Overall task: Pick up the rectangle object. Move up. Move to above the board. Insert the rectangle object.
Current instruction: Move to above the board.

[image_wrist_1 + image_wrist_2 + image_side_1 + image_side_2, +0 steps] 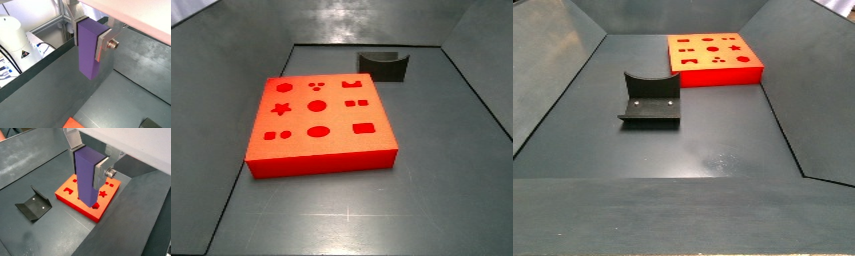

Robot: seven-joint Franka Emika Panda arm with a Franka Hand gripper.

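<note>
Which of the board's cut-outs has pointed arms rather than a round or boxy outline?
The star cut-out in the board; the gripper holds the rectangle object.

Dark grey floor, sloped grey walls, diffuse light

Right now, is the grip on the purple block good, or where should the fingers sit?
Keep it. The gripper clamps the purple rectangle block by its upper part, silver finger flat on a long side face. The block hangs upright with its lower end free above the orange-red board, ready to insert.
</note>
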